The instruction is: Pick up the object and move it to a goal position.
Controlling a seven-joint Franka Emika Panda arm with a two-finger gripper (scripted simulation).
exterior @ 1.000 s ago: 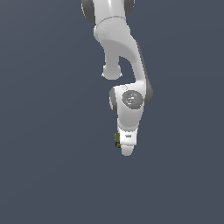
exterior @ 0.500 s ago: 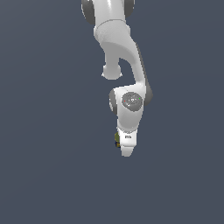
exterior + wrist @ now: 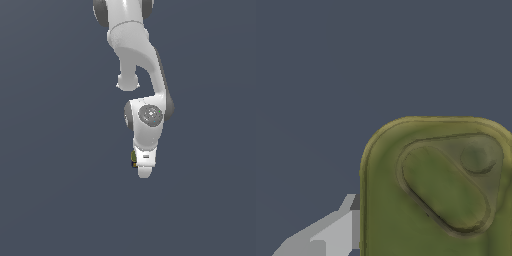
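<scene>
The white, jointed robot arm [image 3: 142, 85] reaches down over a plain slate-grey surface [image 3: 55, 175]. The white gripper [image 3: 143, 170] at its end points downward. At the gripper's edge on the exterior view's left, a small sliver of the squat, can-like object [image 3: 133, 158] shows, olive-green with a trace of yellow; the gripper body hides the rest.

In the wrist view the object's olive-green top [image 3: 436, 190], a rounded rectangle with an embossed oblong recess and a small round dimple, fills much of the picture and sits very close under the camera. One pale grey finger [image 3: 331, 232] lies right beside the object's edge; whether it touches cannot be confirmed. The opposite finger is out of frame. The jaws' condition therefore cannot be determined: they appear to flank the object, but a firm pinch is not shown.

No goal marker is visible in either view.

Judged risks:
- If contact is on one side only, the can may slip or rotate out when lifted.
- The object appears off-centre toward one side of the gripper, so the grasp may catch a rounded corner and not a flat side.
- A fast move could shake a marginal grip loose.
</scene>
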